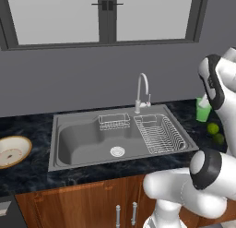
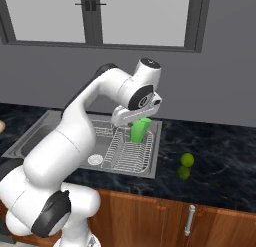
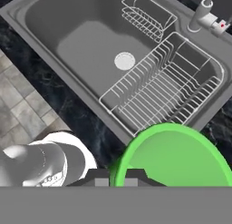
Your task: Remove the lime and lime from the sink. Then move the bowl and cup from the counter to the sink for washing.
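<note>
My claw (image 2: pixel 138 125) pinches the green cup (image 2: pixel 140 130) above the sink's (image 1: pixel 73 146) wire rack (image 1: pixel 159 134). Two limes (image 2: pixel 185 166) sit on the bench (image 2: pixel 215 161).

I am seeing a bright green cup (image 2: pixel 140 129), a yellow-green lime (image 2: pixel 187 159) beside a darker green lime (image 2: pixel 183 173) on the black, bluish-marbled table (image 2: pixel 220 161), a grey sink (image 1: pixel 83 144) with a white drain (image 1: pixel 117 151), and a tan-rimmed, white-speckled bowl (image 1: pixel 13 151).
</note>
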